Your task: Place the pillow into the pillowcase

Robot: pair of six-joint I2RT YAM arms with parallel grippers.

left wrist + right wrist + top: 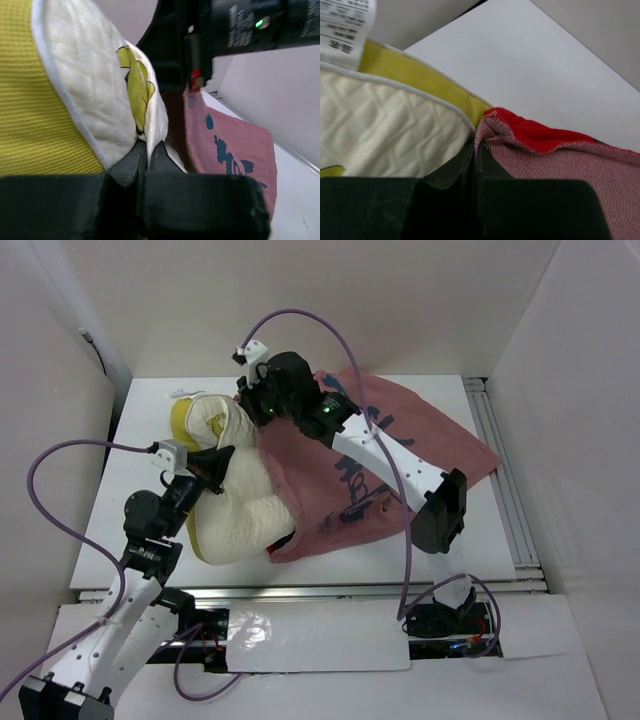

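Two hands, both pinched almost fully shut. The left hand (148,156) has a fold of the pillow (245,500) cover. The right hand (476,159) has the pillowcase (400,440) hem, just beside the pillow's yellow edge.

The pillow sits centre-left in the top view. Its right side looks tucked under the case mouth, and the yellow-banded upper-left end is out in the open. The case runs to the upper right, dull pink side up.

I'd judge both soft and light. The quilted cover will bunch rather than slide, and the thin case can slip from a shallow pinch. Take the hem deep and push the pillow by its bulk.

The surface (120,530) is plain white, with white walls close around it and a rail (500,480) along the right edge.
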